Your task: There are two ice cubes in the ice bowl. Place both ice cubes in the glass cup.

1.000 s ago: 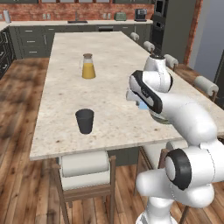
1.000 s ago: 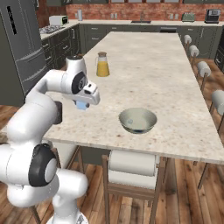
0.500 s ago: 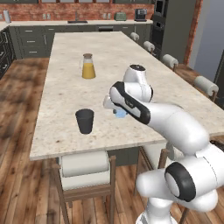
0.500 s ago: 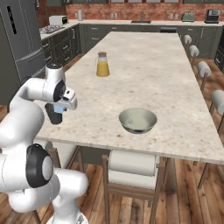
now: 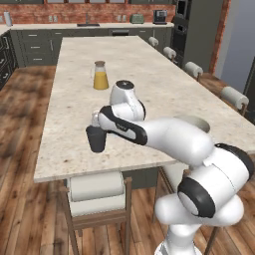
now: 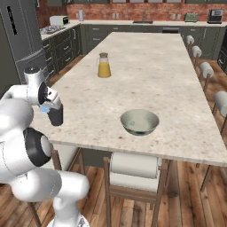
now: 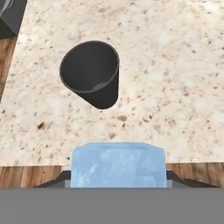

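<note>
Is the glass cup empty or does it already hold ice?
Empty: the hand view looks into the glass cup and shows only its dark bottom; the tool holds an ice cube.

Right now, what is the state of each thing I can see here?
Gripper: jaws shut on ice cube, beside the cup.
Ice cube: held, not yet dropped.
Glass cup: upright, empty.
Ice bowl: upright on the counter, one small bluish piece inside.
Juice carafe: upright, partly full.
</note>
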Controlling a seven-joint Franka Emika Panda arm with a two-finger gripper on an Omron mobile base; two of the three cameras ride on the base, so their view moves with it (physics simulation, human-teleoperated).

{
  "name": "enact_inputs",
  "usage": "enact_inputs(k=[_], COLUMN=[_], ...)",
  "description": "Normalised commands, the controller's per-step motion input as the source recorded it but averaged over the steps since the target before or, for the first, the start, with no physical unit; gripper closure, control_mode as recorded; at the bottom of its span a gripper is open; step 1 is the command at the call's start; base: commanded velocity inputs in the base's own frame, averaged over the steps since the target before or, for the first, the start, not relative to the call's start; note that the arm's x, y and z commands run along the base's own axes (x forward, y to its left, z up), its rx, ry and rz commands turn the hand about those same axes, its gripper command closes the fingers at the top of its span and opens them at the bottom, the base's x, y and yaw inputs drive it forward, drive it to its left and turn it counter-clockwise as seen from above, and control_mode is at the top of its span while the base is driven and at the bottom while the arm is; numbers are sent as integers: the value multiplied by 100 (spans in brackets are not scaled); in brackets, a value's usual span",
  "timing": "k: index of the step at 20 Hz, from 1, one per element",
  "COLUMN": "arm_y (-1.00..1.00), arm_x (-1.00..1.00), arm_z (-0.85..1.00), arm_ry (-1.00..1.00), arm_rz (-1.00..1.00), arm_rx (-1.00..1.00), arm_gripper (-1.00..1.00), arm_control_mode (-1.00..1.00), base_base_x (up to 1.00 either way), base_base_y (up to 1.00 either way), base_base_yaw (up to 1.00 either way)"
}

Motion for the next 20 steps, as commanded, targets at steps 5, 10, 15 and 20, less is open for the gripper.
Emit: enact_inputs(k=[5,10,15,20], arm_y=[44,10,0,7], arm_x=[63,63,47,38], arm_z=[0,-5,-32,-14], arm_ry=[0,0,1,1], arm_rz=[-4,0,0,0], arm_rx=[-1,0,0,0], arm_gripper=[100,100,100,100], arm_control_mode=[-100,-100,-100,-100], base_base_x=[0,0,0,0], base_base_y=[0,0,0,0], base_base_yaw=[0,0,0,0])
